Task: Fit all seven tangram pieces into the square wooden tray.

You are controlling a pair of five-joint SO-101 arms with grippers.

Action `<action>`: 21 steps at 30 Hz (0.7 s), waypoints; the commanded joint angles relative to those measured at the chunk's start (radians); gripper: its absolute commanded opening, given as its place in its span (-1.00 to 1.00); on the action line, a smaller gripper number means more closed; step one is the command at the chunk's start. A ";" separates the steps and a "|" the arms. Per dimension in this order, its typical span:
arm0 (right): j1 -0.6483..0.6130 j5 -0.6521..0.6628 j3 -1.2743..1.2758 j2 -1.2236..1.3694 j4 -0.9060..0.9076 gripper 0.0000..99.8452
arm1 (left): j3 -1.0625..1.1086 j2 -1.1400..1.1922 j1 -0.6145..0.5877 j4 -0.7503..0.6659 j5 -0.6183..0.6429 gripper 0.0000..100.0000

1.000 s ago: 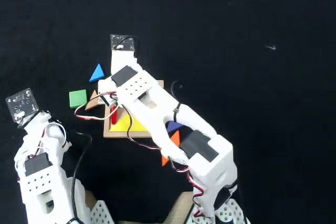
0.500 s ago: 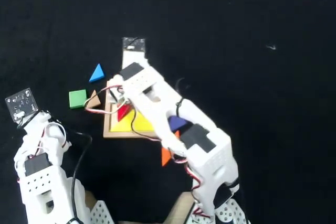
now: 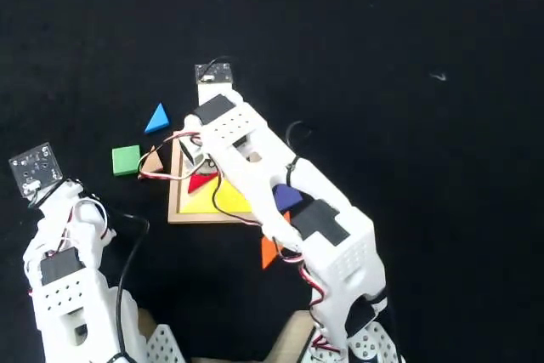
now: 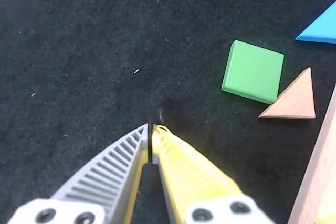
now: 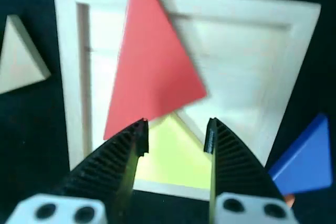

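Reach settles which arm is concerned: the right arm (image 3: 255,167) is stretched forward and to the left over the tray (image 3: 174,203), with its wrist bent down above the recess. The left arm (image 3: 61,274) is folded back by its base, well apart from the tray's rim. The coming move is therefore judged to belong to the right arm. The tray is set roughly square to the arms, and the yellow triangle (image 3: 228,200) is seated flat in its near part. The red triangle (image 5: 152,66) is found directly ahead of the right gripper (image 5: 175,132), with its long axis running away from the jaws. Its far tip is carried across the tray's far rim, so the piece is judged not yet seated in the recess. Whether it is propped on that rim or merely tilted cannot be told. Its near short edge is seen just ahead of the tips, bordering the yellow triangle. The right jaws are spread, and nothing is seen pinched between them. A turn, or a pull back toward the gripper, is judged to be needed before the piece can drop flat. The left gripper (image 4: 150,129) is pressed together on nothing, above bare cloth, near the green square (image 4: 253,72) and the tan triangle (image 4: 294,98).
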 commanded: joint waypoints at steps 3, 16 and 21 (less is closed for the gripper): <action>0.130 0.216 -0.113 -0.071 -0.043 -0.98 | -0.022 -0.015 0.012 -0.015 0.009 -0.94; 0.166 0.221 -0.199 0.153 -0.152 -0.98 | -0.021 -0.015 0.030 -0.017 0.008 -0.94; 0.144 0.221 -0.277 0.248 -0.078 -0.98 | -0.021 -0.015 0.030 -0.017 0.008 -0.94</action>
